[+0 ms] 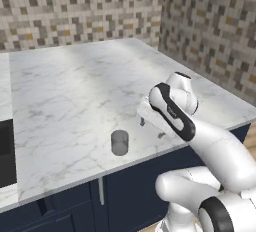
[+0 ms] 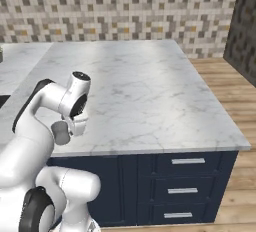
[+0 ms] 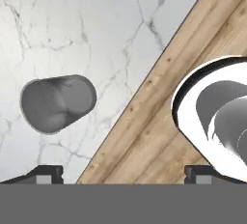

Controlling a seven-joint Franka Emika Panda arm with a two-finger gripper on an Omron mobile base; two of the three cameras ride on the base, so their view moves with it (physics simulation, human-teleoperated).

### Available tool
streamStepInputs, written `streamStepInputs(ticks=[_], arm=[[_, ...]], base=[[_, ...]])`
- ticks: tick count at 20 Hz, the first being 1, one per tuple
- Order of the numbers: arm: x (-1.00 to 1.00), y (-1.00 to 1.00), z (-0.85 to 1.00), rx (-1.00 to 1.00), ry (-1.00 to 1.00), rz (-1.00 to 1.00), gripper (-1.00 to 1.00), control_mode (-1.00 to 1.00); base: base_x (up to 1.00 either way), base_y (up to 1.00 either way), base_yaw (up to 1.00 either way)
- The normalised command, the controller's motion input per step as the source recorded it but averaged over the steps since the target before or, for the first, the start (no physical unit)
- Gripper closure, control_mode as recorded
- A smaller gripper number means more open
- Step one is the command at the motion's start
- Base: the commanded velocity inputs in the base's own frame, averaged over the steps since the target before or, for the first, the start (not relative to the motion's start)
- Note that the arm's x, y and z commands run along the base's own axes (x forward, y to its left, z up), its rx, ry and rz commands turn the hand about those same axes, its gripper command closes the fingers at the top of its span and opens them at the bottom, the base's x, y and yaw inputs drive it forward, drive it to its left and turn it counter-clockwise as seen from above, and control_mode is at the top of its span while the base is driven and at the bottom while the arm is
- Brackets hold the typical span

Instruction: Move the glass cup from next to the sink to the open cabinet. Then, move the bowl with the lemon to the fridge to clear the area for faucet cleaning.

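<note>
glass cup: upright on marble counter (near front edge)
gripper: fingers spread wide, empty, above counter edge beside the cup

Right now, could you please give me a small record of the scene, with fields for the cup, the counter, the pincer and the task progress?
cup: glass cup stands upright on the counter, near its front edge
counter: white marble counter, dark navy drawers below
pincer: pincer open, above the counter edge, holding nothing
cup to pincer: apart, cup off to one side of the open fingers
sink: dark basin at the left edge
task progress: cup not yet grasped
</note>
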Motion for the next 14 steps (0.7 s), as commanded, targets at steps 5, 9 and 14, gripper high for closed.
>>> streamStepInputs(ticks=[5, 9, 14], arm=[[0.51, 0.14, 0.00, -0.18, -0.34, 0.23, -1.00, -1.00], [0.71, 0.23, -0.05, -0.19, -0.31, 0.28, -1.00, -1.00], [0.43, 0.10, -0.28, -0.07, 0.00, 0.22, -1.00, -1.00]], base=[[0.00, 0.00, 0.00], [0.00, 0.00, 0.00], [0.00, 0.00, 0.00]])
